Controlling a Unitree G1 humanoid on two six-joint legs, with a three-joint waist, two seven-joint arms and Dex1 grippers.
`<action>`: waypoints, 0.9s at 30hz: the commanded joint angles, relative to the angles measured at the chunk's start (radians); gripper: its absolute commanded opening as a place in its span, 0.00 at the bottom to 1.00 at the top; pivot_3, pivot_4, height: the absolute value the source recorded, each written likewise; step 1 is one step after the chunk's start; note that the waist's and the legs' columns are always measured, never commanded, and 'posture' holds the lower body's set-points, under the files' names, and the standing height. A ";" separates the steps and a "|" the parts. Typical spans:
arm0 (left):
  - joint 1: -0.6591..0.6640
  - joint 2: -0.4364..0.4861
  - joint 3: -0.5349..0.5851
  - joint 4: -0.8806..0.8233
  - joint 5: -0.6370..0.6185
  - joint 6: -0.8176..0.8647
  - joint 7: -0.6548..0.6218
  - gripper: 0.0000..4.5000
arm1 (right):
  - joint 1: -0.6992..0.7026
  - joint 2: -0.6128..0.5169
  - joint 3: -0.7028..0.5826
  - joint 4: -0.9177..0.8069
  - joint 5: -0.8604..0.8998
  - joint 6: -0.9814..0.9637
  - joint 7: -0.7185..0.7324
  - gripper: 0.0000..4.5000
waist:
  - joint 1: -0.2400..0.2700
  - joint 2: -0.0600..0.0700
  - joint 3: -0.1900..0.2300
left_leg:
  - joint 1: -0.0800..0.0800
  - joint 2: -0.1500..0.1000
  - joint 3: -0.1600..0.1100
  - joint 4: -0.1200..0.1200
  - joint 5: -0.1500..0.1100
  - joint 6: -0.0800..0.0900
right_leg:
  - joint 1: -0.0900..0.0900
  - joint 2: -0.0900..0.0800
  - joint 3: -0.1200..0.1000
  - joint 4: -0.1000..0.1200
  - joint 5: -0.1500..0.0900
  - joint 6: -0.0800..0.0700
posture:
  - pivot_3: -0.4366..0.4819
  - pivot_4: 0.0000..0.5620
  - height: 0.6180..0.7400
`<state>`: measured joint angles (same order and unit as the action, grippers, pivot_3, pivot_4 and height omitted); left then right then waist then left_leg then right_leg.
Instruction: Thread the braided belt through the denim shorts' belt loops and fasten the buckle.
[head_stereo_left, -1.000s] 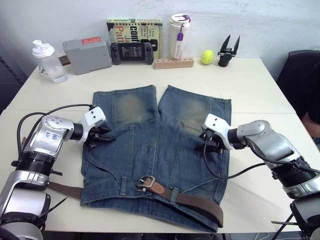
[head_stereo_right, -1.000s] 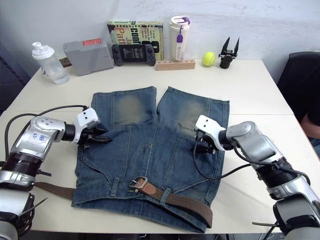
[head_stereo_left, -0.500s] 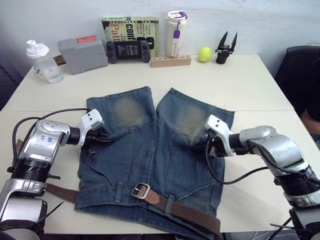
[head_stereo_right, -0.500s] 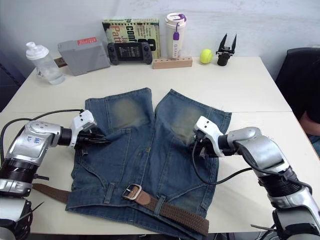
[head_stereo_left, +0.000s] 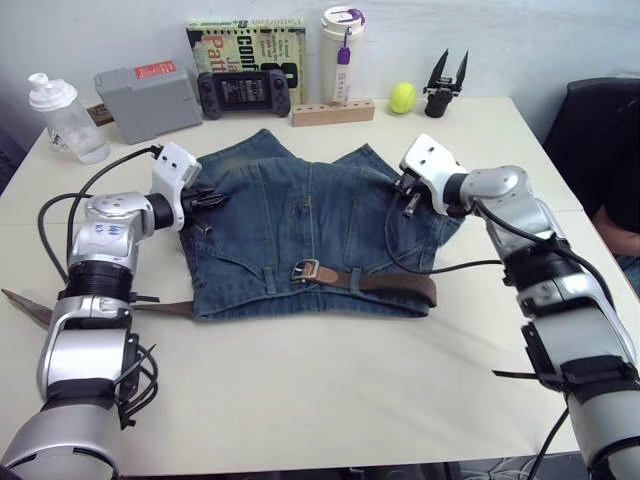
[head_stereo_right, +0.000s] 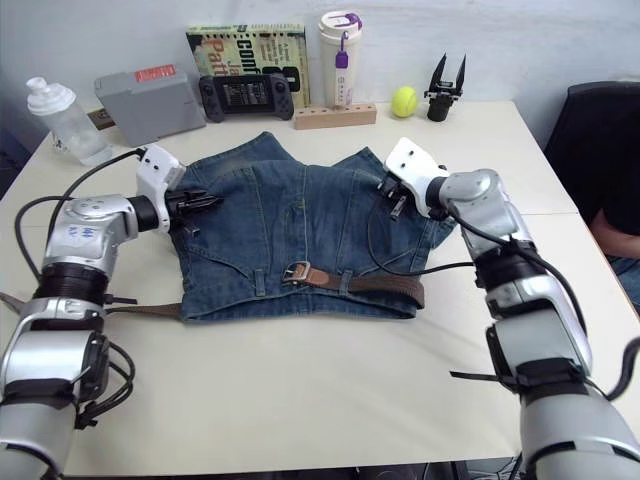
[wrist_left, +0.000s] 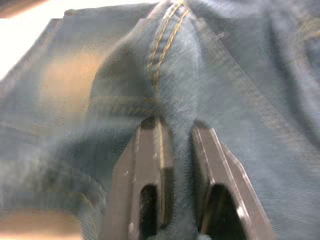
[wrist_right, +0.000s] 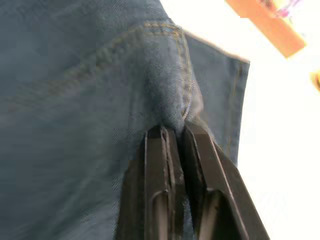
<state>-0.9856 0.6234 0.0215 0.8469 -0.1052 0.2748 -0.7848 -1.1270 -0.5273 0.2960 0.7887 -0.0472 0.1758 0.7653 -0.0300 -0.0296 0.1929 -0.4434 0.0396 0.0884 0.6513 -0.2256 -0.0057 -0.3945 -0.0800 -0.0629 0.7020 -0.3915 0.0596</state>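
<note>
Left eye view puts the denim shorts (head_stereo_left: 300, 225) in the middle of the frame on the white tabletop (head_stereo_left: 330, 400), bunched up so the legs fold toward the top of the frame. The braided belt (head_stereo_left: 385, 283) runs along the waistband on the lower edge of the shorts, passing under the belt loops (head_stereo_left: 270, 280), with the buckle (head_stereo_left: 305, 270) lying at the centre of the waistband; the strap's other end trails off to the left across the tabletop. The left tool (head_stereo_left: 205, 200) sits at the left edge of the shorts, and in the left wrist view its fingers (wrist_left: 150, 165) are clenched on a fold of denim along a stitched seam. The right tool (head_stereo_left: 405, 195) is at the upper right of the shorts, likewise pinching a ridge of denim between its fingers (wrist_right: 160, 165). Along the top of the frame stand a bottle (head_stereo_left: 55, 115), a grey box (head_stereo_left: 145, 95), a book (head_stereo_left: 248, 50), a tumbler (head_stereo_left: 340, 55) and a yellow ball (head_stereo_left: 402, 97).
</note>
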 joint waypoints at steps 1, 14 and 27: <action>-0.058 -0.028 0.000 0.127 0.032 -0.069 0.029 0.04 | -0.090 0.042 -0.002 0.208 -0.076 -0.170 -0.085 0.00 | -0.001 -0.001 0.000 | 0.000 0.001 0.001 0.001 0.000 0.000 | 0.000 0.000 0.000 0.003 0.000 0.000 | 0.48 0.27 0.61; -0.044 0.021 0.046 0.145 0.012 -0.016 -0.071 0.75 | -0.131 0.054 -0.094 0.313 -0.074 -0.301 -0.034 0.73 | -0.006 0.000 0.000 | 0.001 0.003 0.005 0.004 0.000 0.000 | -0.004 0.001 0.003 0.008 0.000 0.000 | 0.48 0.27 0.61; 0.409 0.338 0.436 -0.571 -0.402 0.743 -0.245 1.00 | 0.202 -0.142 -0.167 -0.756 0.348 0.267 0.466 0.99 | -0.022 0.000 0.001 | 0.003 0.007 0.005 0.001 -0.001 -0.003 | -0.004 0.002 0.008 0.008 -0.001 -0.002 | 0.48 0.27 0.61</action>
<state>-0.6312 0.9324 0.3582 0.3782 -0.4223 0.8789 -1.0453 -0.9327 -0.6392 0.1392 0.2245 0.2043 0.3200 1.1746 -0.0525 -0.0296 0.1944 -0.4402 0.0469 0.0938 0.6518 -0.2265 -0.0086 -0.3982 -0.0786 -0.0544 0.7092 -0.3924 0.0576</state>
